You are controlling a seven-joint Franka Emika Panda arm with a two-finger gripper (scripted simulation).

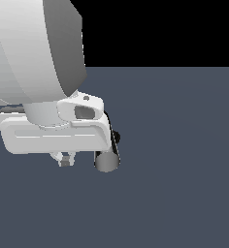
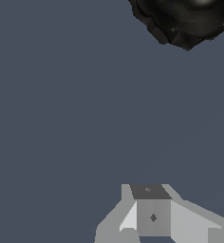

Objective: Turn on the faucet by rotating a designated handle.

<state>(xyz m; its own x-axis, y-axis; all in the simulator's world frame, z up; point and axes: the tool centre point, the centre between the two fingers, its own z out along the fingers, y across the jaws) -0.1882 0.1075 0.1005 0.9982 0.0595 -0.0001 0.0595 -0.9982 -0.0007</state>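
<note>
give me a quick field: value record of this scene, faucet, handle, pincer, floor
faucet: black ribbed base seen in the wrist view; mostly hidden behind the arm in the exterior view
handle: silver bar, flat round end facing the camera, beside the arm's hand
pincer: fingers together, nothing between them, apart from the faucet base
floor: plain dark blue-grey
</note>
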